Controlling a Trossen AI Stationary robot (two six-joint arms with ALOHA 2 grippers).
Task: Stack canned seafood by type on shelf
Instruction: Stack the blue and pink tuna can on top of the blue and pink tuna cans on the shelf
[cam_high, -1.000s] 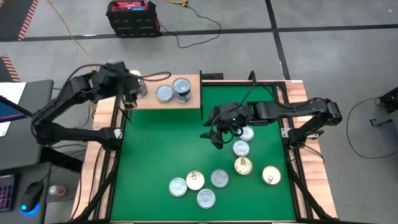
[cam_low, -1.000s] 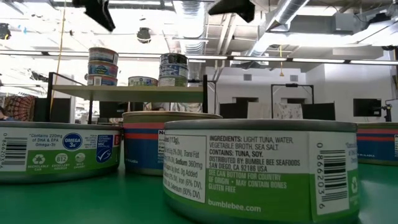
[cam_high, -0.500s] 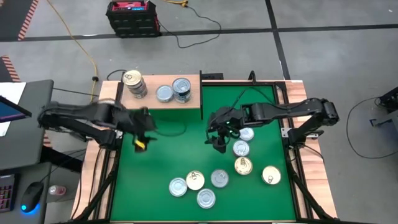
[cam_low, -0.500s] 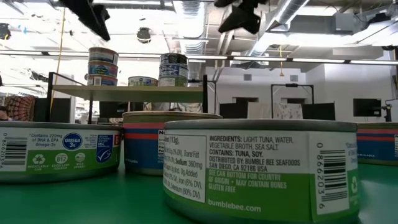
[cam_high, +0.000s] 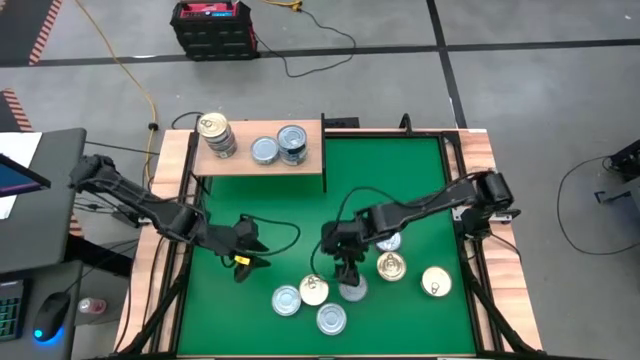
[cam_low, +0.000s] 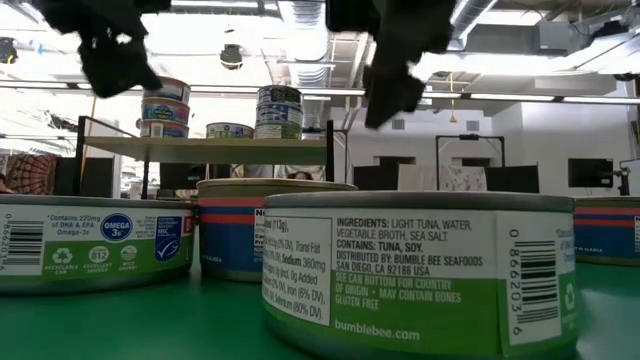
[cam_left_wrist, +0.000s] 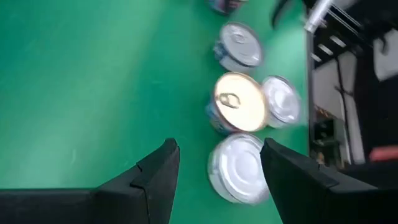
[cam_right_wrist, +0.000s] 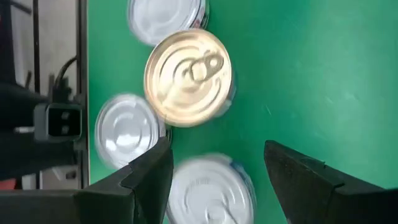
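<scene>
Low view: nearest tin (cam_low: 420, 270) reads "bumblebee.com", "LIGHT TUNA"; left tool (cam_high: 243, 256), right tool (cam_high: 347, 272) both spread, empty.

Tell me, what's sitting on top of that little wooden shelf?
On the shelf stand three groups of tins: a gold-lidded stack, a single silver-lidded tin and a darker stack. From above, the lower tins in each stack are hidden.

The shelf (cam_high: 262, 165) sat at the mat's (cam_high: 300, 230) far left corner, with a stack (cam_high: 214, 135) at its left and tins (cam_high: 279, 146) to the right. Loose tins (cam_high: 313, 302) lay clustered on the mat's near right part.
</scene>
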